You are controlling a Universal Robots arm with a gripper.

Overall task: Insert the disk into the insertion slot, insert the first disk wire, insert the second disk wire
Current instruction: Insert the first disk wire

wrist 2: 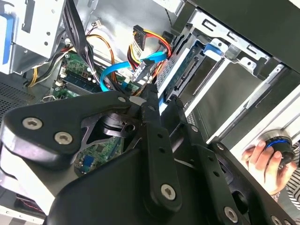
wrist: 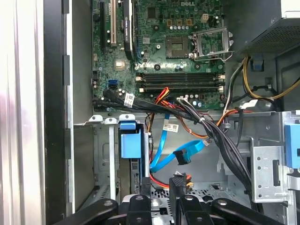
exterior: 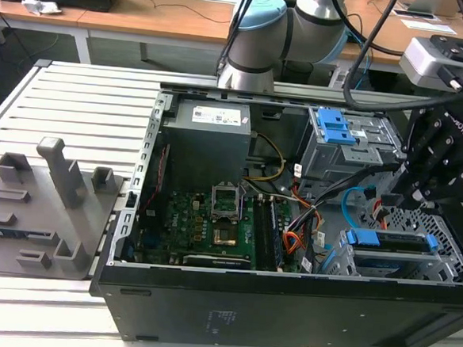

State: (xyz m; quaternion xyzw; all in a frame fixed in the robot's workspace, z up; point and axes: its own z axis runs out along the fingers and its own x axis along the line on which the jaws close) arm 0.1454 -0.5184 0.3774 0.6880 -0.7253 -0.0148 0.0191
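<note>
The disk (exterior: 392,241), in its bright blue bracket, lies inside the insertion slot (exterior: 416,267) of the silver cage at the exterior view's right. My gripper (exterior: 396,199) hangs just above it, open, with nothing between the fingers. In the second wrist view the gripper (wrist 2: 164,96) points at the disk's (wrist 2: 182,70) rear edge. The second disk wire (wrist 2: 112,70) loops light blue close by, its dark plug (wrist 2: 142,71) loose just beyond one fingertip. The first disk wire (wrist 2: 154,37) ends in a black plug (wrist 2: 139,40) farther off. In the first wrist view the second disk wire (wrist: 161,150) lies ahead of the gripper (wrist: 160,185).
Thick black cables (wrist: 211,136) cross above the cage. A taller bay with a blue latch (exterior: 334,125) stands behind the slot, the motherboard (exterior: 212,220) on the exterior view's left. A grey fixture (exterior: 47,200) lies outside the case. A hand (wrist 2: 260,157) holds a device beyond the case.
</note>
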